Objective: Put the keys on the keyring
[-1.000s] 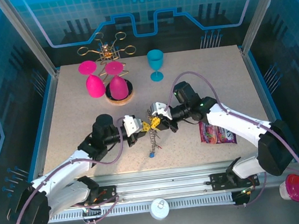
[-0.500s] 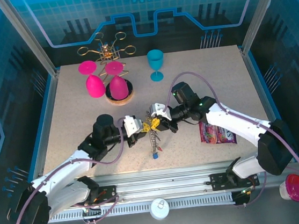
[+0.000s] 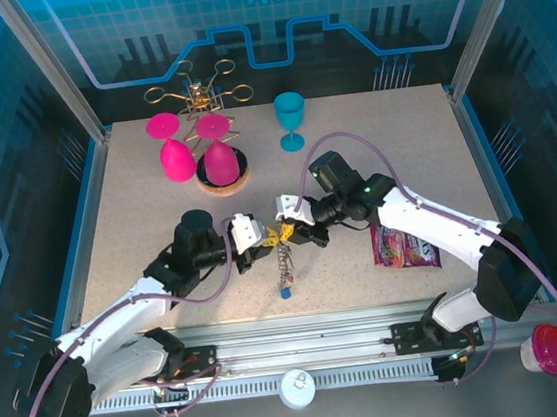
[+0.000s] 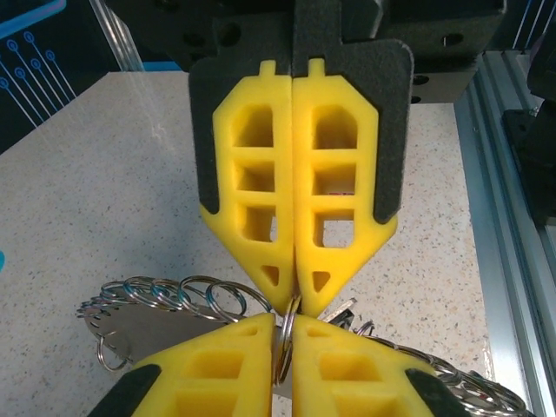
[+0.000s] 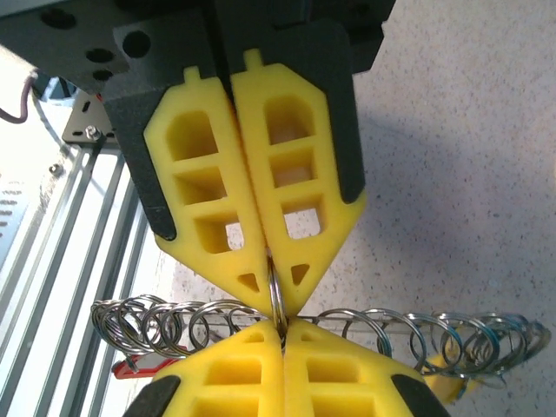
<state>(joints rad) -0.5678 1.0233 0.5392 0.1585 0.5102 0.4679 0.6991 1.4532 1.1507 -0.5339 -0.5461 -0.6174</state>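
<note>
left claw (image 4: 284,328): pinching keyring (image 4: 182,295) ring | right claw (image 4: 294,300): closed on same ring, tips touching | table (image 4: 104,174): speckled

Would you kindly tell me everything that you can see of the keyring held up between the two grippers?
The keyring shows as a string of many small silvery wire rings, metal by its shine. One ring is pinched edge-on between the shut fingertips of the left gripper and the right gripper, which meet tip to tip. The rest hangs down from there, with a blue bit at its lowest end.
</note>
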